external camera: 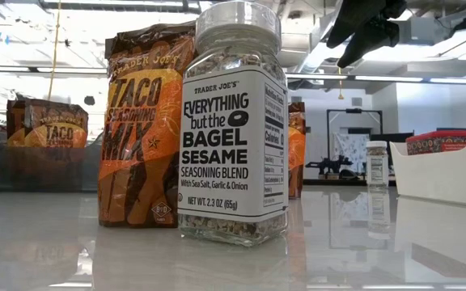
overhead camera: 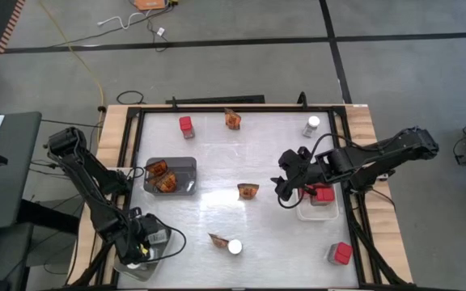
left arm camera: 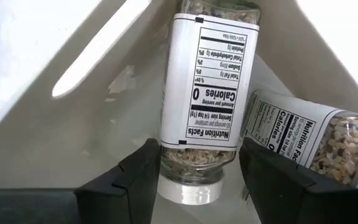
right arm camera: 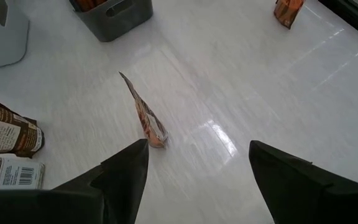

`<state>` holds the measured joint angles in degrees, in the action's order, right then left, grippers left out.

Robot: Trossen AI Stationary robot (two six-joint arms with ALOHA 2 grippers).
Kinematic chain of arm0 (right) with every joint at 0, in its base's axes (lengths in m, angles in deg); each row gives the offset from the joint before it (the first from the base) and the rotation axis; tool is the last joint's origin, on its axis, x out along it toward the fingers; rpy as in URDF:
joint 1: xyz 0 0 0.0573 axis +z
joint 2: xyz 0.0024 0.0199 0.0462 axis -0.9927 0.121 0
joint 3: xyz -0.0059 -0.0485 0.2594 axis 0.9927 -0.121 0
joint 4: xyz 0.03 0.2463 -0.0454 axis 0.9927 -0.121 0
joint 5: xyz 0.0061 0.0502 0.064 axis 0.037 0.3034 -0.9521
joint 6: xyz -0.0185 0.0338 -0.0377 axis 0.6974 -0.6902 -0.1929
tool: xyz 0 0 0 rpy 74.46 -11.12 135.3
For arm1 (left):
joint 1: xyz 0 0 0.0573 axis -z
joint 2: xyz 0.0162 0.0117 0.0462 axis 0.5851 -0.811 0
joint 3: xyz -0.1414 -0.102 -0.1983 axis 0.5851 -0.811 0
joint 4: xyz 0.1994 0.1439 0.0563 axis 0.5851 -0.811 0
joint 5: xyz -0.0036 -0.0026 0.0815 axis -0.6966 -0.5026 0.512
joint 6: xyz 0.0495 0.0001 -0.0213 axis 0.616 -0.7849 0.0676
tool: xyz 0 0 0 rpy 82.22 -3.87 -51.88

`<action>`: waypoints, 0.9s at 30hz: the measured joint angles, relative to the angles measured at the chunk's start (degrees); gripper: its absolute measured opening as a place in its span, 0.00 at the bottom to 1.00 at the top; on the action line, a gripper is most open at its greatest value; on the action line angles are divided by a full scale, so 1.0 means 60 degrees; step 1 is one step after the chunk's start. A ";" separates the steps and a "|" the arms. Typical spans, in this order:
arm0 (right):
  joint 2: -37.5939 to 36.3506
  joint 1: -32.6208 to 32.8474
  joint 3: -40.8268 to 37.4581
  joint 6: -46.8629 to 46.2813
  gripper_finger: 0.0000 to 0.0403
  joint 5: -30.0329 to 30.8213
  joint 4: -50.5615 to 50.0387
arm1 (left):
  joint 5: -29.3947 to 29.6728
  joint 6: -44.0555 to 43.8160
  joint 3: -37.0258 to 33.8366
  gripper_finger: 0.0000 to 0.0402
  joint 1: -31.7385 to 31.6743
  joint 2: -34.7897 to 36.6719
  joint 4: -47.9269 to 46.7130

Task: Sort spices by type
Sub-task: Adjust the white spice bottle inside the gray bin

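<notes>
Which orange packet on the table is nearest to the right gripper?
The packet at the table's middle, alone on the bare surface just ahead of the right gripper; the other packets lie farther off.

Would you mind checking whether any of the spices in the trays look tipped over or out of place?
Yes: in the clear tray by the left end effector, a second jar lies on its side beside the jar between the fingers. The grey tray holds only packets.

Both arms are dark, nearly black, built of jointed segments with black cables looping beside them. The left pincer [overhead camera: 138, 250] has a white-labelled jar between its fingers. The right pincer [overhead camera: 285, 192] ends in broad, matte black fingers [right arm camera: 120, 180] tapering to blunt tips.
</notes>
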<state>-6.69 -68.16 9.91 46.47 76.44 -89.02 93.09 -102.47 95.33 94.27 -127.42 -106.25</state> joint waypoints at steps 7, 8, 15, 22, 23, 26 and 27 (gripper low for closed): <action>0.0000 0.0000 0.0000 -0.0004 0.76 0.0000 0.0001 | 0.0269 -0.0636 -0.0011 0.28 -0.0077 -0.0018 -0.0178; 0.0000 0.0000 0.0000 0.0000 0.76 0.0000 0.0000 | 0.0293 -0.0746 -0.0011 0.24 -0.0135 -0.0014 -0.0189; 0.0000 0.0000 0.0000 0.0000 0.76 0.0000 -0.0002 | 0.0313 -0.0283 -0.0011 0.05 -0.0629 0.0005 -0.0243; 0.0000 0.0011 0.0000 -0.0004 0.76 0.0000 0.0002 | 0.0271 0.0027 0.0064 0.02 -0.0892 0.0278 -0.0156; 0.0000 0.0011 0.0003 -0.0004 0.76 0.0000 0.0002 | 0.0275 0.0110 0.0085 0.03 -0.0892 0.0346 -0.0157; 0.0000 0.0011 0.0000 0.0000 0.76 0.0000 0.0002 | 0.0303 0.0362 0.0139 0.04 -0.0900 0.0445 -0.0149; 0.0000 0.0011 0.0003 0.0000 0.76 0.0000 0.0002 | 0.0315 0.0392 0.0154 0.05 -0.0900 0.0461 -0.0119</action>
<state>-6.69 -68.09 9.93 46.47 76.44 -89.01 94.98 -100.12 96.26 88.87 -124.65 -106.97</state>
